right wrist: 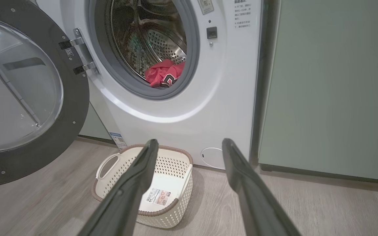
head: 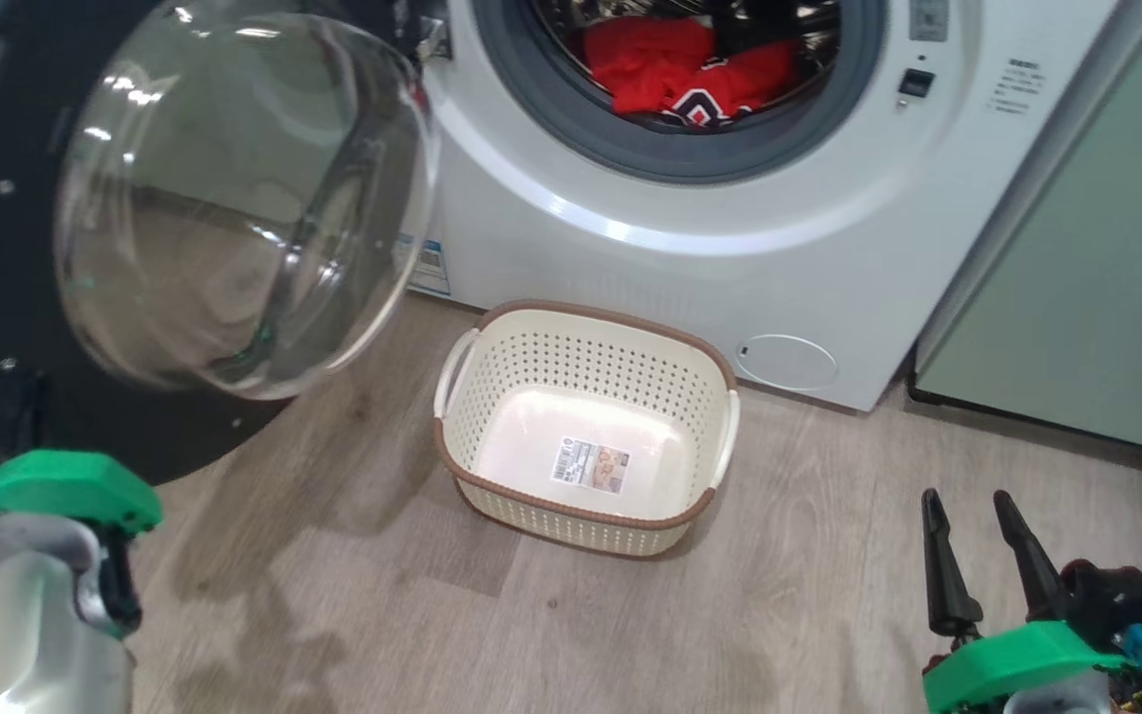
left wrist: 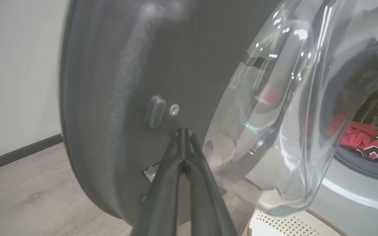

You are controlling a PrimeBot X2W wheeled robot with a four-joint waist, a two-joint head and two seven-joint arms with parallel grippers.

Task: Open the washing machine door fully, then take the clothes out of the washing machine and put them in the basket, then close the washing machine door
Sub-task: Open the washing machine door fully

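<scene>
The washing machine door [head: 244,198] stands swung open at the left, its glass bowl bulging toward the basket. My left gripper [left wrist: 183,131] is shut, with its tips against the door's black inner rim [left wrist: 136,82] beside a screw; nothing is between the fingers. The red clothes [head: 690,69] lie in the drum of the washing machine [head: 730,248], also seen as clothes [right wrist: 162,73] through the grey gasket. On the floor in front stands the basket [head: 581,315], holding nothing but its sticker. My right gripper [head: 967,498] hovers open low at the right; in its own view the right gripper [right wrist: 189,142] faces the basket [right wrist: 110,183].
A pale green cabinet [head: 1106,248] flanks the washer on the right. A small round service flap [head: 787,360] sits low on the washer front. A white wall with dark skirting [left wrist: 11,82] lies beyond the door. Wooden floor [head: 829,595] spreads around the basket.
</scene>
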